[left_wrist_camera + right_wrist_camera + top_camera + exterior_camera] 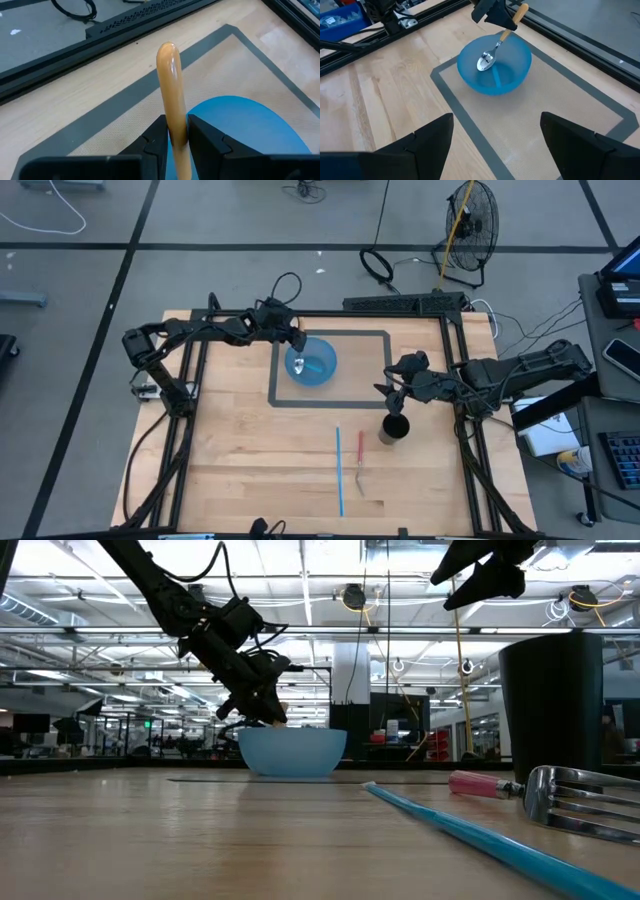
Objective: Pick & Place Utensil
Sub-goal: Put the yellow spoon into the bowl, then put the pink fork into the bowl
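A spoon with a wooden handle and metal head [486,61] slants down into the blue bowl [311,362], which stands in a grey-taped rectangle. My left gripper [293,336] is over the bowl's far-left rim, shut on the spoon. My right gripper [390,392] hovers open and holds nothing, just beyond the black cup [396,427]; in its own view its fingers spread wide around [495,145]. A blue stick-like utensil [339,470] and a red-handled fork [360,462] lie flat on the table near the cup. My left gripper pinches the spoon's wooden handle [175,117] between its two fingers [156,136], which lie across it. The handle's rounded free end [167,50] sticks out beyond them. The gripper slants down from the table's far left. The spoon tilts, head low inside the bowl; whether it touches the bowl I cannot tell.
The black cup [555,710] stands right of centre, with the fork [580,795] and blue utensil [470,830] on the near side. Black frame rails [455,380] run along the table's left, right and far edges. Bare wood lies left of the utensils.
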